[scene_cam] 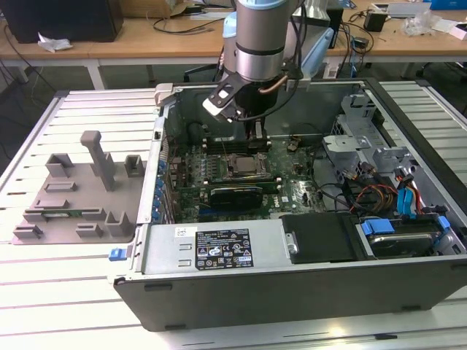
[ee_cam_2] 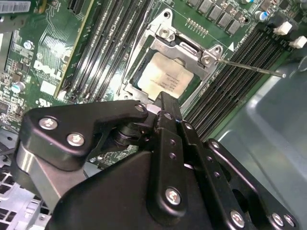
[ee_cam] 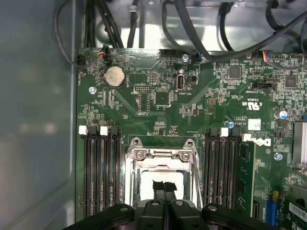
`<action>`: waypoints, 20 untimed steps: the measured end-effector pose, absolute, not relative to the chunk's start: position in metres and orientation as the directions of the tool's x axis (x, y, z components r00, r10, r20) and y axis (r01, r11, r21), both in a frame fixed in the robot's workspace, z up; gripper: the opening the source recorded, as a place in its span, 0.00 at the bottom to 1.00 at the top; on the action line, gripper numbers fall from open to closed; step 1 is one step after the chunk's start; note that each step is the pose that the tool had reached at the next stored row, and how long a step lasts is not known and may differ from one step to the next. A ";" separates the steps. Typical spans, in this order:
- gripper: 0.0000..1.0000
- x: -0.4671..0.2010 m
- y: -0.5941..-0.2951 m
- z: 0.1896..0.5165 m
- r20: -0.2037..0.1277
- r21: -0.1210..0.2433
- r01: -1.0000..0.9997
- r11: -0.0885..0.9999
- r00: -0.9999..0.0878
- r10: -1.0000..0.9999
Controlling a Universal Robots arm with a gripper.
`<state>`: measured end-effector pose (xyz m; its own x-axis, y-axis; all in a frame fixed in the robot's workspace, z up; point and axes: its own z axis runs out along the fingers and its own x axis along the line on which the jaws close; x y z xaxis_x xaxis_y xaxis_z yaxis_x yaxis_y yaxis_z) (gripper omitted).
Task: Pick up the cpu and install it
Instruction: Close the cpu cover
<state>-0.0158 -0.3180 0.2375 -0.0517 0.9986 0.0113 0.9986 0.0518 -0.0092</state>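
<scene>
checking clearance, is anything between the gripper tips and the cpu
Nothing: in both wrist views the gripper, tips shut, hangs directly over the cpu, which lies in the socket frame, with no part in between. The tips aren't touching the cpu.

The cpu (ee_cam_2: 162,76) is a small, flat, square chip with a pale silvery top. It lies level and face up inside the metal socket frame (ee_cam_2: 165,32) on the green board (ee_cam_2: 48,48), between the rows of memory slots.
</scene>
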 end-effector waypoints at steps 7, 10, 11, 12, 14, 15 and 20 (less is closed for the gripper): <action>0.11 -0.016 -0.318 0.238 0.011 -0.009 0.978 0.207 -0.207 0.978; 0.11 -0.016 -0.318 0.238 0.011 -0.009 0.957 0.290 -0.290 0.957; 0.11 -0.016 -0.318 0.238 0.011 -0.009 0.952 0.305 -0.305 0.952; 0.11 -0.016 -0.318 0.238 0.011 -0.009 0.946 0.325 -0.325 0.946; 0.11 -0.016 -0.318 0.238 0.011 -0.009 0.927 0.375 -0.375 0.927; 0.11 -0.016 -0.318 0.238 0.011 -0.009 0.921 0.390 -0.390 0.921; 0.11 -0.016 -0.318 0.237 0.011 -0.009 0.879 0.477 -0.477 0.879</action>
